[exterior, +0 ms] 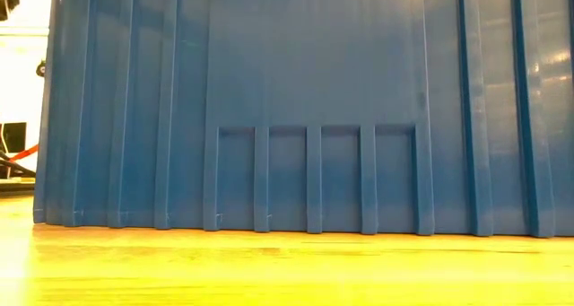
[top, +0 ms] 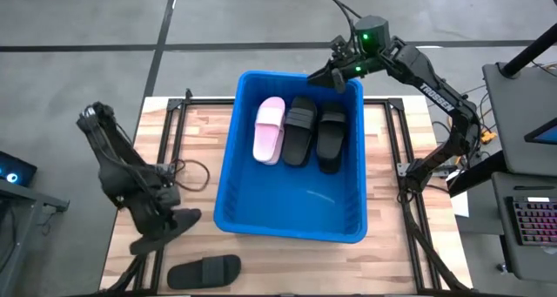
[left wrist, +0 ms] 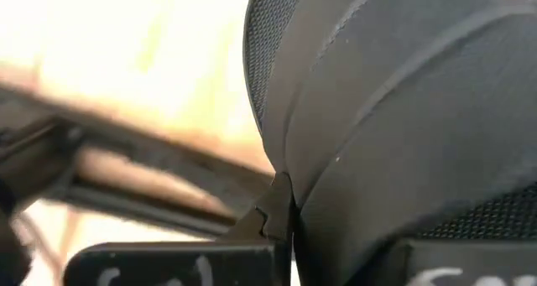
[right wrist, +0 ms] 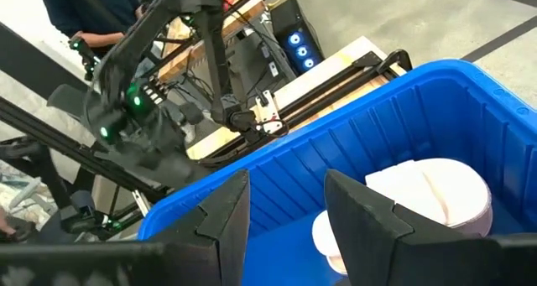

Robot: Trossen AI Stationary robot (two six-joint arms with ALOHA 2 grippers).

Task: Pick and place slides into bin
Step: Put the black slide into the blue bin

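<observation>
On the wooden table (top: 200, 149) sits the blue bin (top: 228, 162), its ribbed side wall filling the low view. Inside it, toward the far end, three slides lie side by side: a pale pink slide (top: 269, 130) nearest the left wall, a black slide (top: 299, 130) touching it in the middle, and a second black slide (top: 332, 140) beside that. At the near left corner of the table, outside the bin, the left gripper (top: 167, 230) is raised above the table with its fingers pinched onto a black slide (top: 174, 225); the left wrist view shows the dark strap (left wrist: 403, 127) of that sandal pressed right against the fingers. Just in front of it, near the table's front edge, another black slide (top: 204, 271) lies flat on the wood, apart from the gripper. Over the bin's far right corner hangs the right gripper (top: 333, 77), its fingers (right wrist: 226, 215) spread with nothing between them, the pink slide showing below in the right wrist view.
</observation>
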